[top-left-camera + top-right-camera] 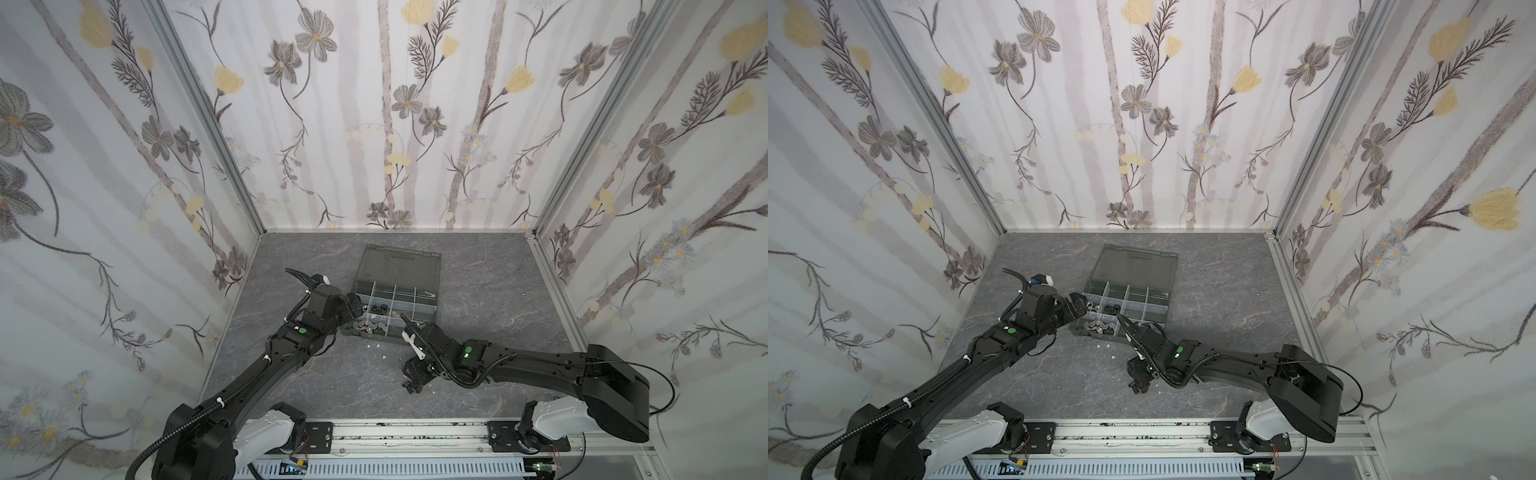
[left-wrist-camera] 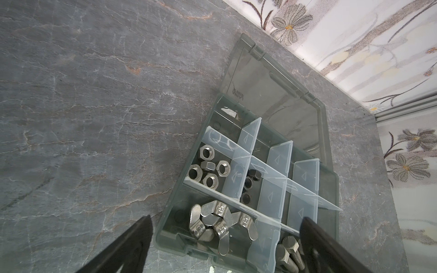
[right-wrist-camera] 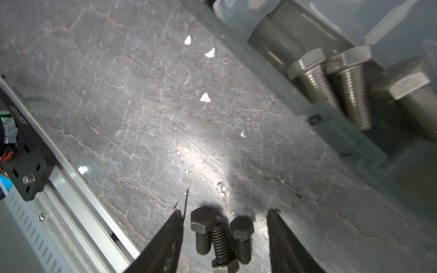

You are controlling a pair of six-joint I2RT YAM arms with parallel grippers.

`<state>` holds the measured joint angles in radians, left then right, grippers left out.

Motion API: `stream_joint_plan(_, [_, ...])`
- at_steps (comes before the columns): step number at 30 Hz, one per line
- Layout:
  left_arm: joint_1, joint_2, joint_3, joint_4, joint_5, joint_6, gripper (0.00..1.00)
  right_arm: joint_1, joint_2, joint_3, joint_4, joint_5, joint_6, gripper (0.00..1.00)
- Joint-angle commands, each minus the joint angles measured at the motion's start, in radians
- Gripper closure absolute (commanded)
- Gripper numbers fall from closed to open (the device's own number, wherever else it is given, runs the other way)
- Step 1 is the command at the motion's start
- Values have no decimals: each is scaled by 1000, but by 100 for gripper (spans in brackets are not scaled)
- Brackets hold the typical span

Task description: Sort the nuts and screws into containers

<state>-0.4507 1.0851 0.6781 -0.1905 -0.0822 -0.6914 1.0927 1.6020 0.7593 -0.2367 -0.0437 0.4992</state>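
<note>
The dark grey organiser box (image 1: pixel 424 308) sits near the middle of the marbled tabletop (image 1: pixel 478 299). Its smoky lid (image 1: pixel 399 264) is folded back flat toward 12 o'clock. The left gripper (image 2: pixel 226 218) reaches in from 9 o'clock and hangs over the box's 7 o'clock corner, jaws spread wide and holding nothing. Beneath it, silver wing nuts (image 2: pixel 217 224) are heaped in the corner cell. The cell toward 12 o'clock from them holds silver hex nuts (image 2: pixel 208 167), and the next cell toward 3 o'clock holds black nuts (image 2: pixel 249 184). Silver hex bolts (image 3: pixel 331 87) lie side by side in the near-row cell on the wing nuts' 3 o'clock side. The right gripper (image 3: pixel 227 211) is down at the tabletop, at about 6 o'clock from the box. Its jaws stand apart and straddle three black hex bolts (image 3: pixel 220 238), which lie bunched together on the surface. One finger is just beside a bolt head, and a wider gap shows at the other. Small white flecks (image 3: pixel 205 97) dot the tabletop between these bolts and the box's near wall.
</note>
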Motion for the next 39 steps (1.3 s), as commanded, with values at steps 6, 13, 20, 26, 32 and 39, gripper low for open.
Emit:
stream_joint_plan(6, [4,-11,-11,19,-14,-13,0,63,92,84,-81,19,-78,48])
stream_joint_plan(13, [6,-16,-17,19,-13,-13,0,112,158,133,-167,52,-125,52])
stream_joint_plan(20, [7,-20,-25,20,-11,-19,0,128,202,159,-185,74,-134,56])
stream_joint_plan(26, [9,-30,-31,22,-11,-17,0,132,235,189,-185,97,-131,60])
stream_joint_plan(32, [10,-39,-40,22,-13,-17,0,136,254,204,-186,96,-133,70])
stream_joint_plan(39, [12,-59,-60,22,-14,-26,0,139,262,209,-181,102,-133,77])
